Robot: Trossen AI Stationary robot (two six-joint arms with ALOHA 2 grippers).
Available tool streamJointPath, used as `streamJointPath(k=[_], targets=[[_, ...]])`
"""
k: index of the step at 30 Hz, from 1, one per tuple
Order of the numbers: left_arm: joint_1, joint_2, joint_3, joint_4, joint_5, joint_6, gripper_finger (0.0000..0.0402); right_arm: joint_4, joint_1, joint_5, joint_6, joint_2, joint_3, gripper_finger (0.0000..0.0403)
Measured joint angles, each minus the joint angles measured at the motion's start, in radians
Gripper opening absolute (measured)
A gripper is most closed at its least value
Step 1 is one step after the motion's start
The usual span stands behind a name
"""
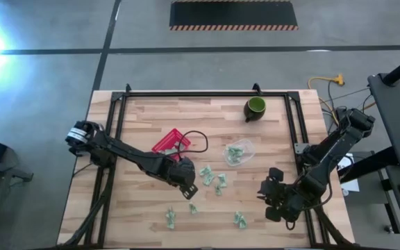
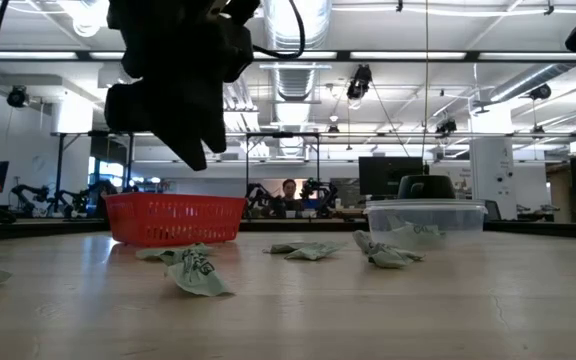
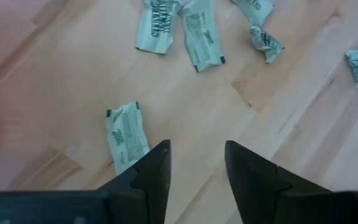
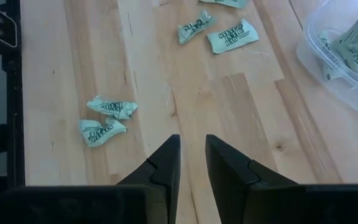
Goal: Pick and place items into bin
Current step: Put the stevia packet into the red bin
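Near the middle of the table (image 1: 137, 125), the left end effector (image 1: 187, 189) hangs above the wood with its fingers (image 3: 154, 171) apart and nothing between them. In the left wrist view one flat green-and-white wrapped piece (image 3: 127, 135) lies just beside the tip of one finger, and several more are spread farther ahead on the planks. In the low view this end effector (image 2: 180, 140) shows as a dark bulk raised clear of the table, in front of the red basket (image 2: 174, 218).

The red basket (image 1: 171, 142) sits just behind the left end effector on the table, with a black cable curling at its side. A loose cluster of wrapped pieces (image 1: 212, 179) lies just right of the left end effector, and a few others (image 1: 171, 219) lie nearer the front edge. A clear plastic container (image 1: 239, 153) farther back holds more of them; the dark green cup (image 1: 255, 107) stands beyond it near the rear rail.

The right end effector (image 1: 278, 196) waits over the right front part of the table, its fingers (image 4: 166, 165) a little apart and empty, with two crumpled pieces (image 4: 104, 118) on the wood ahead of it.
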Motion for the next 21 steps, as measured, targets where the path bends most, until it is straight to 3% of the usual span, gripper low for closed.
streamJointPath(k=[9, 21], targets=[[0.009, 0.0, -0.005, -0.004, -0.038, -0.007, 0.0217, -0.001, 0.0, 0.027, -0.008, 0.0, 0.0, 0.0068], [0.014, 0.116, 0.074, -0.114, -0.058, -0.026, 0.0221, -0.004, 0.0, 0.032, -0.011, 0.0, 0.0, 0.0063]])
